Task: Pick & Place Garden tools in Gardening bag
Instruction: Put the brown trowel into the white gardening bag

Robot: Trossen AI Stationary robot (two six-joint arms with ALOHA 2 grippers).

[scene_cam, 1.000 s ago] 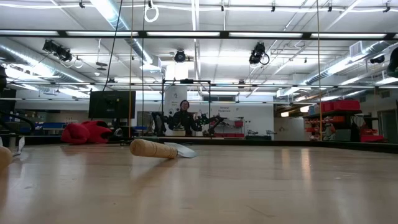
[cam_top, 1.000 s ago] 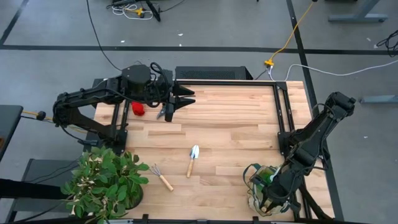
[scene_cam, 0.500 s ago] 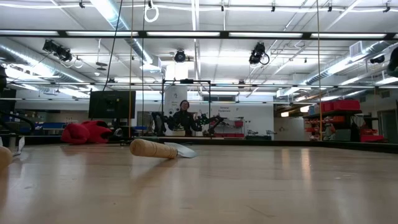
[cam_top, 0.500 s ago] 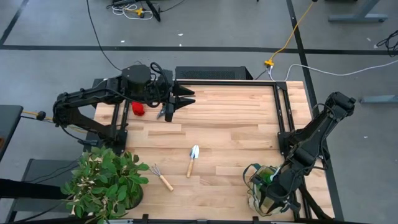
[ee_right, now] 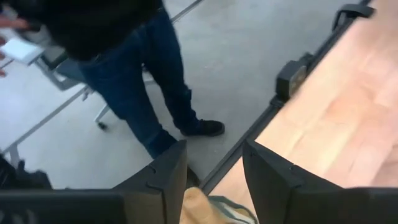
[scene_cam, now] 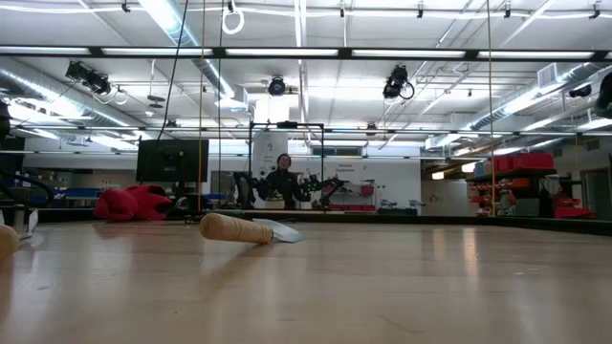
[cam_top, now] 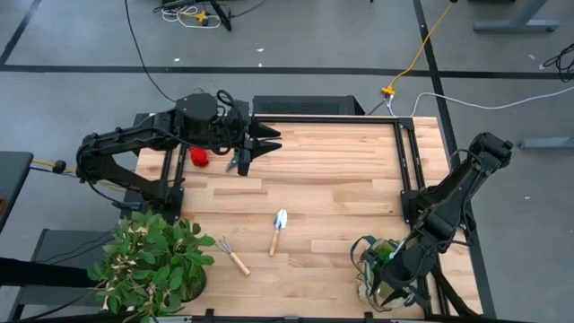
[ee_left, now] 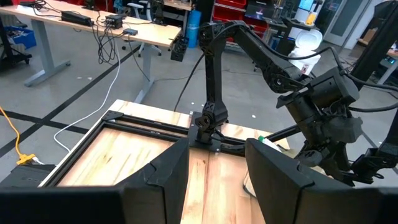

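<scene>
- A silver trowel [cam_top: 278, 231] with a pale wooden handle lies mid-bench, long axis running from the far edge to the near one, blade towards the far edge.
- A small rake [cam_top: 232, 254] lies slantwise left of it, near the plant [cam_top: 148, 265].
- Red gloves [cam_top: 200, 157] and dark shears [cam_top: 233, 163] sit by the far-left corner.
- The beige fabric bag [cam_top: 372, 274] stands at the near-right corner.
- Left gripper [cam_top: 273, 140] hovers above the far edge, jaws apart, empty.
- Right gripper [cam_top: 387, 292] hangs over the bag, jaws apart, empty.
- Nothing on the bench has shifted in the last second.
</scene>
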